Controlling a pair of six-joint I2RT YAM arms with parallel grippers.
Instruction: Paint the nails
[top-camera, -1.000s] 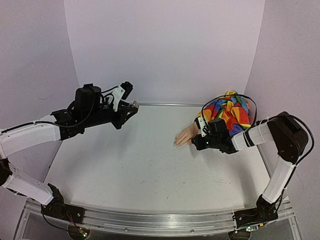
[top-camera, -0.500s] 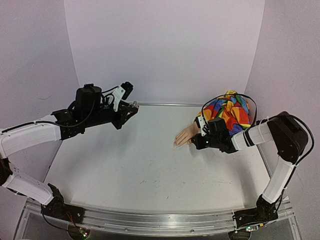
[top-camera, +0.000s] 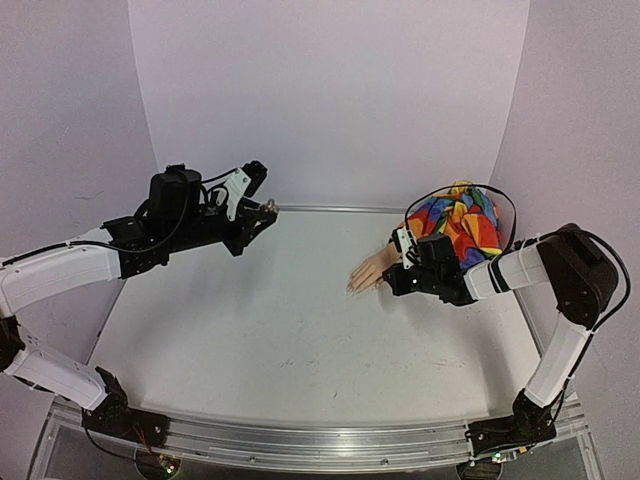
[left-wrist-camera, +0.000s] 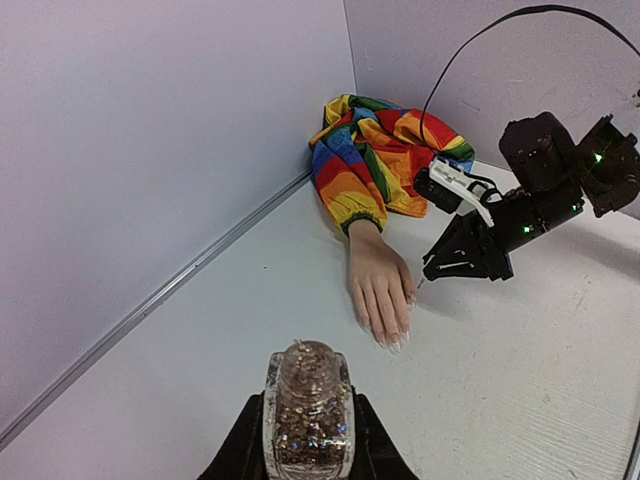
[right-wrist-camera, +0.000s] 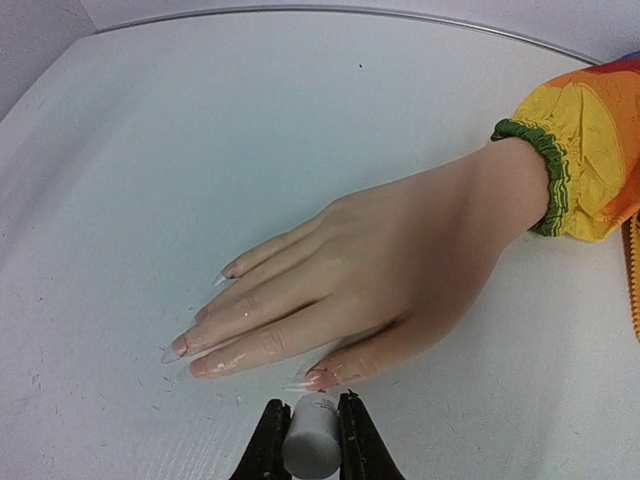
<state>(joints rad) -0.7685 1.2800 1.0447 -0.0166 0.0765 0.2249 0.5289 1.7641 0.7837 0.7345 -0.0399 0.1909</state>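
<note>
The peach mannequin hand (top-camera: 368, 272) lies palm down on the white table, its rainbow sleeve (top-camera: 458, 222) bunched at the back right. Its long pale nails (right-wrist-camera: 172, 350) point towards the table's middle, and they also show in the left wrist view (left-wrist-camera: 392, 343). My right gripper (right-wrist-camera: 311, 432) is shut on a white brush cap (right-wrist-camera: 311, 445), which hovers just at the thumb nail (right-wrist-camera: 312, 381). The brush tip is hidden under the cap. My left gripper (left-wrist-camera: 308, 425) is shut on an open glitter polish bottle (left-wrist-camera: 308, 400) and holds it above the table's back left (top-camera: 262, 210).
Lilac walls close in the back and both sides, with a metal strip (top-camera: 330, 208) along the back edge. A black cable (top-camera: 470, 192) loops over the sleeve. An aluminium rail (top-camera: 300, 440) runs along the near edge.
My right gripper has shifted slightly back, closer to the thumb. The left arm and the bottle have stayed still.
</note>
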